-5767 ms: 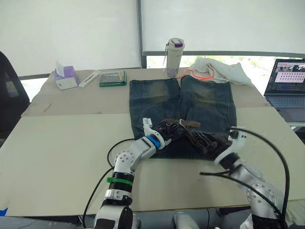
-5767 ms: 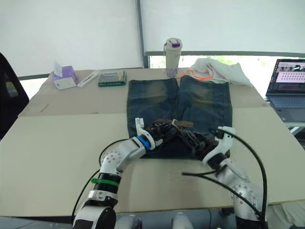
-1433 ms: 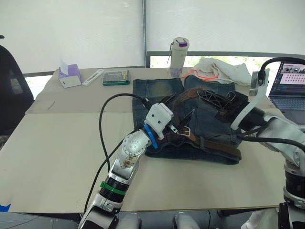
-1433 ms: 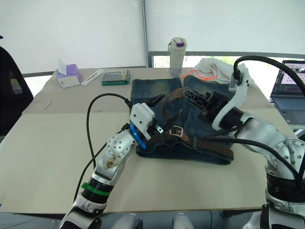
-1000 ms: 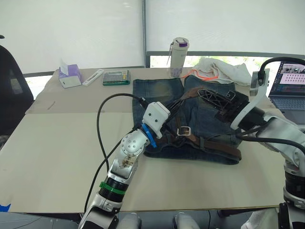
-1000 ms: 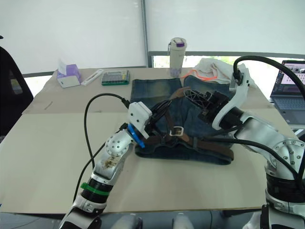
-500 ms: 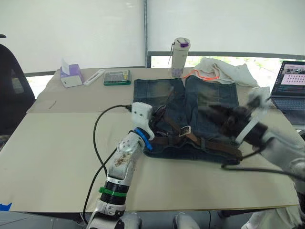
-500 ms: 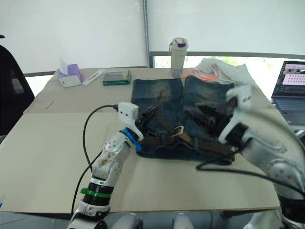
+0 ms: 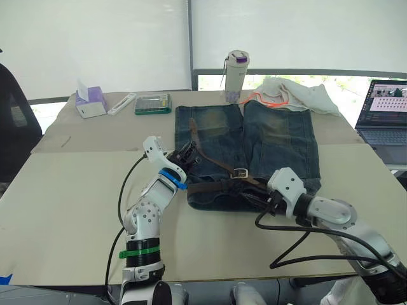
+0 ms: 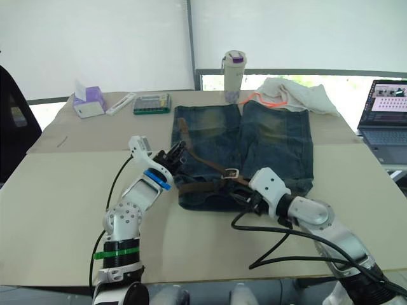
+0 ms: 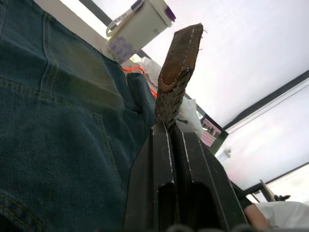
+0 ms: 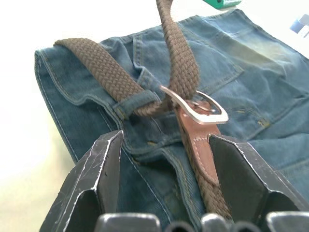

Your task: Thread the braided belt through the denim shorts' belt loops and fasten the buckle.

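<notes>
A: Fingers?
B: Left gripper (image 11: pixel 170 133) pinched tight on the braided belt (image 11: pixel 176 72) tip. Right gripper (image 12: pixel 166 145) part open, holding nothing, buckle (image 12: pixel 195 104) just past its tips.
A: Beyond them?
B: Denim shorts (image 9: pixel 280 143) flat on the beige table (image 9: pixel 70 190). Further out: bottle (image 9: pixel 233 76), white cloth (image 9: pixel 292 94), laptop (image 9: pixel 381 111), window blinds behind.

The belt (image 12: pixel 104 72) is coarse woven brown cord, matt, tipped with smooth stitched leather beside the buckle (image 12: pixel 195 105), which is shiny brushed metal. The shorts (image 9: pixel 280 143) are heavy blue denim, faded and slightly rough. The worktop (image 9: pixel 70 190) looks smooth, matt beige board.
</notes>
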{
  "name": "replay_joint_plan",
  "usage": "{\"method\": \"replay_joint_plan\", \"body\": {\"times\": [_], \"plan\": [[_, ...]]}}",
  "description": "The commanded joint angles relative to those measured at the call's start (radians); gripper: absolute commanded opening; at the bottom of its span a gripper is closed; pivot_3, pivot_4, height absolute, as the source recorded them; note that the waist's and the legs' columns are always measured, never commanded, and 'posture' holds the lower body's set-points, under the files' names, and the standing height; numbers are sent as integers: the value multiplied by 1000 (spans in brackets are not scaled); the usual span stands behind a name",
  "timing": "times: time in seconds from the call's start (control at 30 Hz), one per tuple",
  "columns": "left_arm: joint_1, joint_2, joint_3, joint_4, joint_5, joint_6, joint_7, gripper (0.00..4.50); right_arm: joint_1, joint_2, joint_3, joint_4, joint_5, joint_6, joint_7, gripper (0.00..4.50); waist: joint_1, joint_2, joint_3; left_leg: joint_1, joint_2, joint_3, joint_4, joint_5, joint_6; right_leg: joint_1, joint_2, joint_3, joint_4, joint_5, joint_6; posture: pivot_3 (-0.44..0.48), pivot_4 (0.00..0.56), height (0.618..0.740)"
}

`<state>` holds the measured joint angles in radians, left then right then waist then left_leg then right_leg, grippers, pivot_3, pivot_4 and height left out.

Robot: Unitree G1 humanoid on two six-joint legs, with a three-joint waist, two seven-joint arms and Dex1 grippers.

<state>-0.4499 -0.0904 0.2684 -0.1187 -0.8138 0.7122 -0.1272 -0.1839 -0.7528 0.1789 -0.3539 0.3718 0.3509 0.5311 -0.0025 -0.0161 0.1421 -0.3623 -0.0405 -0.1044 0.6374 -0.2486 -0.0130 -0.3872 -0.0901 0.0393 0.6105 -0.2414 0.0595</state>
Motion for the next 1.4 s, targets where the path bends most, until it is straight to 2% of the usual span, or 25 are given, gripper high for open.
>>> {"method": "replay_joint_plan", "body": {"times": [0.03, 0.23, 0.37, 0.5, 0.7, 0.83, 0.93, 1.07, 1.1, 1.13, 1.2, 1.33, 1.37, 1.4], "plan": [[33, 31, 23, -48, -142, 92, -48, 0, -12, 29, -22, 17, -11, -6, 45, 3119, -1, 0, 0, 0, 0, 0, 0, 0, 0, 0, 0, 0, 0, 0, 0, 0, 150, 740], [143, 144, -2, -84, -202, 153, -166, 0, 6, 66, -16, 81, -14, 40, 104, 3119, -4, 1, 0, 2, 0, 0, 0, 0, 0, 0, 0, 0, 0, 1, -1, 0, 150, 740], [230, 227, -39, -111, -140, 89, -294, 0, 14, 51, 6, 119, -28, 91, 153, 3119, -9, 1, -1, 4, 0, 1, -3, 0, 0, 1, 0, 2, 0, 1, -2, 0, 150, 740], [237, 213, -18, -109, -149, 6, -340, 0, 20, 38, 16, 131, -49, 139, 180, 3119, -8, -1, -2, 6, 1, 1, -4, 0, 0, 2, 0, 2, 0, 1, -4, 0, 150, 740], [189, 186, 62, -56, -156, -109, -307, 0, 4, 52, 12, 153, -83, 189, 173, 3119, -9, -5, -5, 6, 1, 1, -4, 0, 0, 2, 0, 1, 0, 1, -4, 0, 150, 740], [171, 183, 118, -58, -210, -137, -298, 0, 3, 59, 13, 162, -103, 186, 175, 3119, -9, -5, -5, 6, 1, 1, -5, 0, 0, 2, 0, 2, 0, 1, -4, 0, 150, 740], [193, 203, 100, -79, -217, -117, -319, 0, 5, 81, -41, 140, -51, 172, 193, 3119, -9, -6, -5, 7, 1, 1, -4, 0, 0, 2, 0, 2, 0, 1, -4, 0, 150, 740], [253, 219, 92, -103, -252, -92, -345, 0, -9, 102, -234, 77, 150, 193, 254, 3119, -10, -5, -5, 6, 1, 2, -5, 0, 0, 1, 0, 3, 0, 1, -4, 0, 150, 740], [263, 224, 92, -101, -258, -92, -351, 0, -20, 107, -255, 82, 163, 188, 253, 2737, -10, -6, -5, 6, 1, 2, -5, 0, 0, 1, 0, 3, 0, 1, -4, 0, 150, 740], [269, 228, 91, -100, -261, -91, -354, 0, -27, 111, -264, 87, 168, 184, 251, 2623, -10, -6, -5, 6, 1, 1, -5, 0, 0, 1, 0, 3, 0, 1, -4, 0, 150, 740], [290, 241, 75, -88, -250, -90, -372, 0, -48, 109, -269, 98, 177, 184, 269, 2012, -11, -6, -5, 6, 1, 1, -5, -1, 0, 1, 0, 2, 0, 1, -4, 0, 150, 740], [287, 254, 62, -58, -244, -98, -395, 0, -90, 110, -204, 152, 102, 139, 288, 643, -10, -6, -5, 6, 1, 2, -6, -1, 0, 1, 1, 2, 0, 1, -4, 0, 150, 740], [285, 256, 59, -50, -243, -98, -399, 0, -103, 112, -176, 181, 69, 107, 300, 166, -10, -5, -5, 6, 1, 2, -5, -1, 0, 1, 1, 2, 0, 1, -4, 0, 150, 740], [284, 258, 56, -44, -241, -99, -402, 0, -111, 113, -158, 202, 46, 84, 309, 72, -10, -5, -5, 6, 1, 2, -5, -1, 0, 1, 0, 2, 0, 1, -4, 0, 150, 740]]}}
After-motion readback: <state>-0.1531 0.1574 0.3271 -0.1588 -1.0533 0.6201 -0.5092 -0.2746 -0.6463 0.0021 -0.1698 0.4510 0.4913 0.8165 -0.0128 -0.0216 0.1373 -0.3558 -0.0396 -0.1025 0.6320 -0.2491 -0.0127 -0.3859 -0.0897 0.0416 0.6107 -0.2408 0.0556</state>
